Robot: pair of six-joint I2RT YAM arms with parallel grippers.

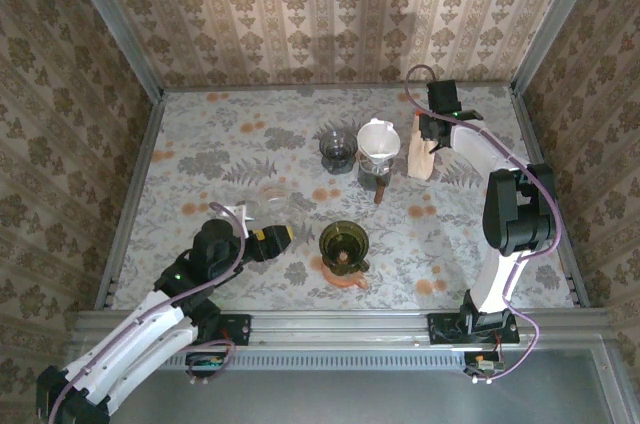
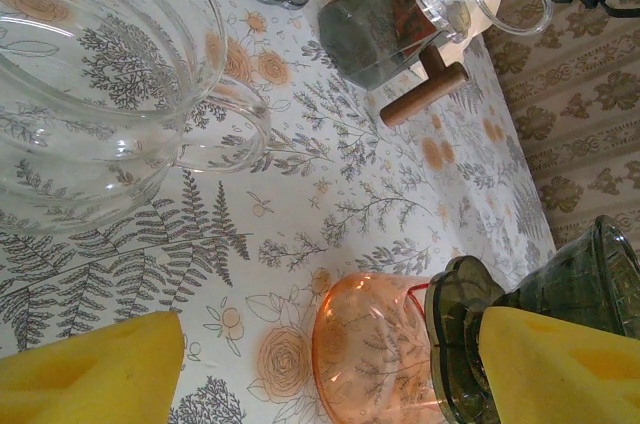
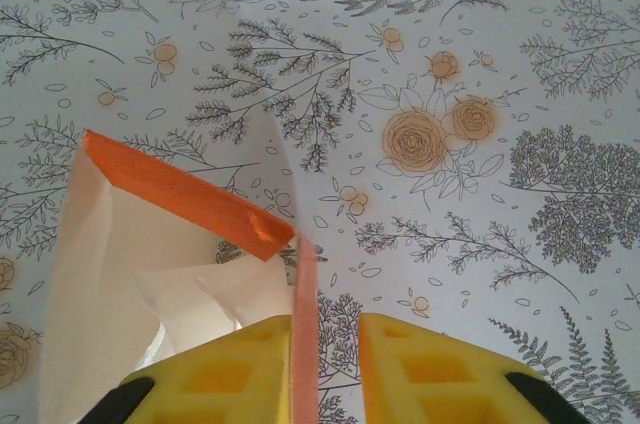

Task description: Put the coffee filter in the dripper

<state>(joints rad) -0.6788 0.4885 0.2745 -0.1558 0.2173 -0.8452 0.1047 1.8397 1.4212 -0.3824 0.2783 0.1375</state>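
The top view is dim and warm, with flat light from above. The counter (image 1: 200,134) is evenly lit. A soft grey shadow sits on the back wall (image 1: 330,44) at upper centre, and the bottom edge falls dark. Fine detail looks slightly grainy.

The left wrist view is brighter, with white glare streaks on the clear glass jug (image 2: 90,94) at left. The yellow pads (image 2: 90,374) of the left claw (image 2: 330,374) are blurred in the lower corners.

The right wrist view is bright and even and the counter print is sharp. The right claw (image 3: 325,369) is a little soft at the bottom.
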